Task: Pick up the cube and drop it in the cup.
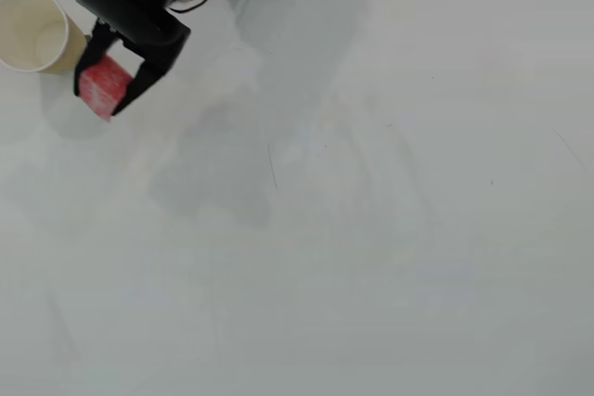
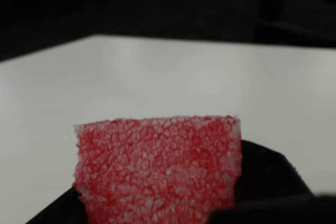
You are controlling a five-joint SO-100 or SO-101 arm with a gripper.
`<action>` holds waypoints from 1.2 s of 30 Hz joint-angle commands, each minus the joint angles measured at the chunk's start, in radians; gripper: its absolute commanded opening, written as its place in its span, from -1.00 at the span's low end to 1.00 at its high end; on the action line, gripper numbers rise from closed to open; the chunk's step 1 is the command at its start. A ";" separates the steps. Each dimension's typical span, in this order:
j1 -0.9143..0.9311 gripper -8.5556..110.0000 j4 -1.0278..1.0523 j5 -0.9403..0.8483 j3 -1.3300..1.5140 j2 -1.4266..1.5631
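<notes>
**Cube Held Beside the Cup**

The fingers are closed on the cube, gripping two opposite faces so it hangs secure for transport. The cube sits just beside the cup, not yet over its rim. The table lies below.

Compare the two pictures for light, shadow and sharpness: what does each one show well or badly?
Overhead view: even, soft light on the white table; faint grey shadows fall beneath the arm; the cube and cup look slightly soft. Wrist view: the cube fills the foreground, its speckled texture sharp; the table behind is blurred, the background beyond nearly black.
</notes>
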 commanded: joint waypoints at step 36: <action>0.471 -0.86 0.156 -0.012 -0.015 0.172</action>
